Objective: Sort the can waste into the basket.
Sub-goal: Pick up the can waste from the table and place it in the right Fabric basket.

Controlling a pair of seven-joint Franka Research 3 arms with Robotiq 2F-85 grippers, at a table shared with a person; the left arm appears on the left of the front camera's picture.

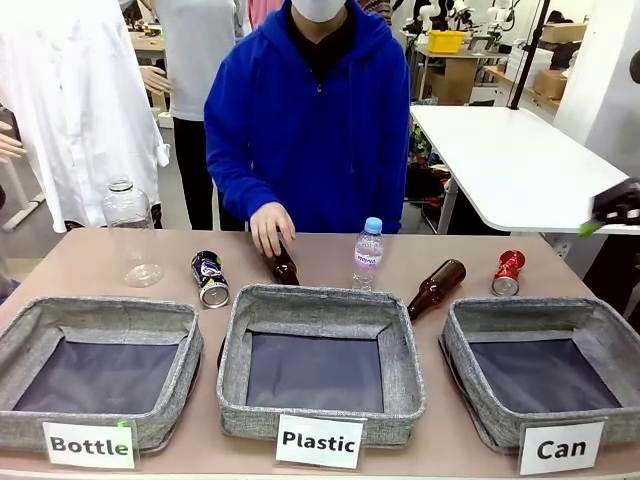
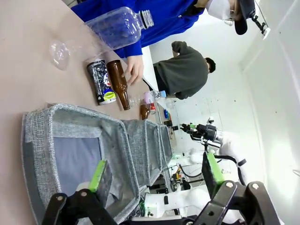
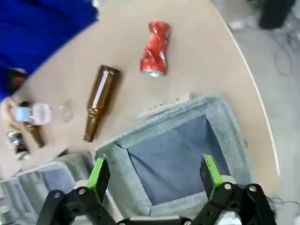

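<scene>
The shiny red can (image 1: 508, 272) lies on the table just behind the grey basket (image 1: 530, 308) labelled "Can", at the right. The dark can (image 1: 210, 278) lies behind the gap between the left and middle baskets. My right gripper (image 3: 154, 176) hangs open and holds nothing, above the Can basket (image 3: 225, 126), with the red can (image 3: 154, 41) beyond it. At the front view's right edge, part of that gripper (image 1: 612, 207) hovers high. My left gripper (image 2: 154, 176) is open to the left of the left basket (image 2: 70, 117), and the dark can (image 2: 101, 80) lies past its far rim.
Baskets labelled "Bottle" (image 1: 100, 312) and "Plastic" (image 1: 320, 300) sit left and middle. One brown bottle (image 1: 436, 288) lies near the red can. A person's hand (image 1: 270, 225) rests on another (image 1: 283, 265). A small water bottle (image 1: 368, 253) and a clear jar-like bottle (image 1: 130, 230) stand behind.
</scene>
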